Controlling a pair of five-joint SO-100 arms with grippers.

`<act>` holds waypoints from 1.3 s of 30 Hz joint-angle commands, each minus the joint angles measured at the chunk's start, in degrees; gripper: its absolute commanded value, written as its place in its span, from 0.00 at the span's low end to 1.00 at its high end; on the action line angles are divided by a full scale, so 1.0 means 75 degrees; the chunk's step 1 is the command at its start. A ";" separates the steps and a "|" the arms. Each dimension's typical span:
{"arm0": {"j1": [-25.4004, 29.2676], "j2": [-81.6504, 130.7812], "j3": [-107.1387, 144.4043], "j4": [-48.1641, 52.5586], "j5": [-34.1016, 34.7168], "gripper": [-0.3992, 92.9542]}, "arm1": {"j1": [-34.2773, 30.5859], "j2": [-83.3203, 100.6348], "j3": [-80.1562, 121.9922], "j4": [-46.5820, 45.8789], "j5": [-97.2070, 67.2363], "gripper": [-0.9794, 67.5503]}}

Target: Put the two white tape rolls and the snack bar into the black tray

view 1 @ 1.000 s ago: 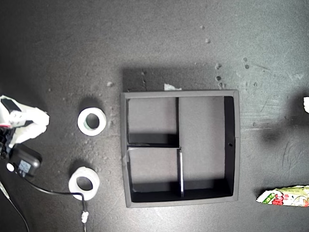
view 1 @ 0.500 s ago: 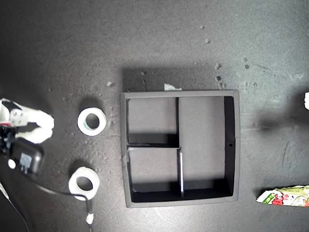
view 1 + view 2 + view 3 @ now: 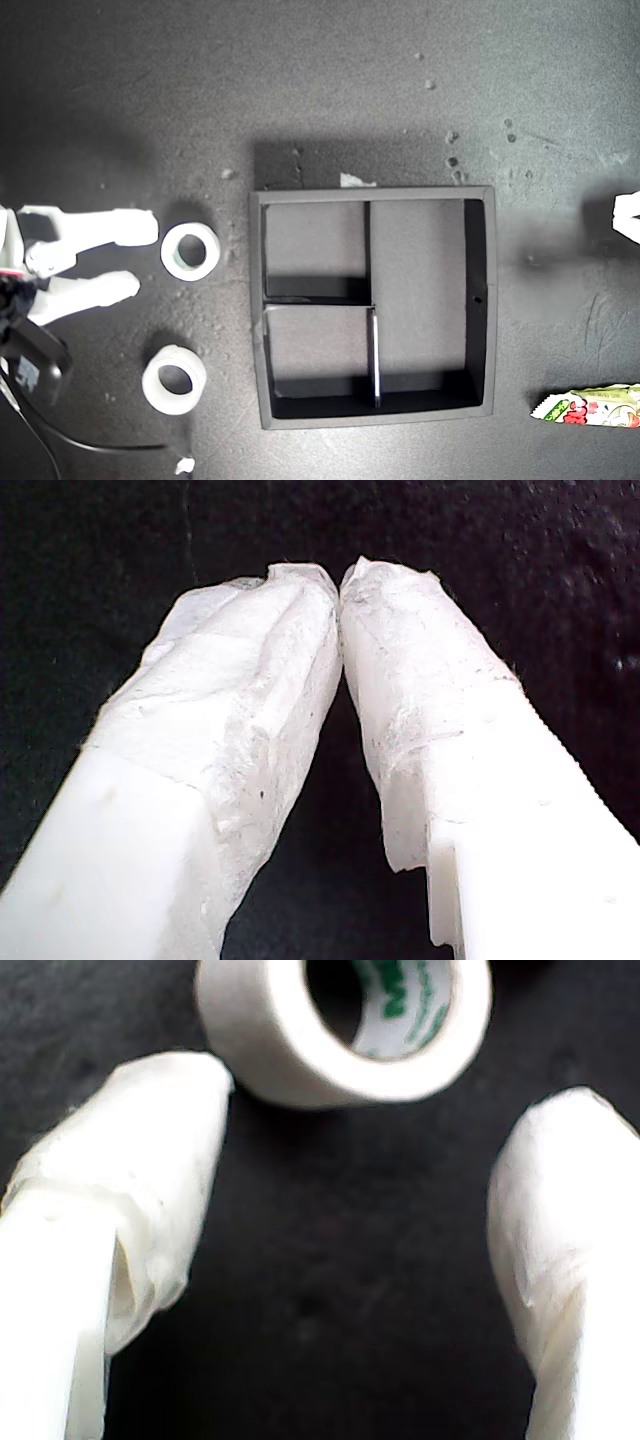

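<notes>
My second claw (image 3: pixel 130 258) is wide open with nothing held, at the desk (image 3: pixel 330 90) edge on the exterior view's left, its two white fingers (image 3: pixel 130 1190) reaching toward the first tape roll (image 3: pixel 190 250), which lies just beyond the tips, untouched; green print shows inside its core in the second wrist view. The second tape roll (image 3: pixel 174 379) lies flat nearer that view's bottom edge, apart from the first. The black tray (image 3: pixel 478 300) sits mid-desk, all three compartments bare. The snack bar (image 3: pixel 588 407) lies at the desk corner at the exterior view's bottom right, well apart from the tray. My first claw (image 3: pixel 340 585) is closed, tips touching, holding nothing, over bare desk.
</notes>
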 commanded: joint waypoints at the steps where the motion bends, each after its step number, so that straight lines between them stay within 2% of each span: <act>1: -0.0258 -0.1031 -0.1371 0.0234 0.0551 0.22 | 0.0199 0.0012 0.0094 -0.0609 0.0879 0.03; 6: 0.0340 -0.6293 -0.4770 0.0258 0.1313 0.23 | 0.0293 0.0012 0.0094 -0.1113 0.0914 0.03; 9: 0.0668 -0.8836 -0.6434 0.0656 0.1359 0.23 | 0.0223 0.0012 0.0094 -0.0891 0.0914 0.04; 12: 0.0762 -1.0195 -0.7242 0.0938 0.1289 0.22 | 0.0035 0.0012 0.0094 -0.0879 0.0914 0.04; 29: 0.0691 -1.2375 -0.8027 0.0902 0.1301 0.21 | -0.0223 0.0012 0.0094 -0.1066 0.0855 0.04; 35: 0.0223 -1.3031 -0.8180 0.0867 0.1078 0.20 | -0.0668 0.0012 0.0035 -0.2848 -0.0938 0.18; 39: -0.0070 -1.3184 -0.8156 0.0598 0.1043 0.11 | -0.0574 0.0012 -0.0551 -0.3070 -0.1617 0.24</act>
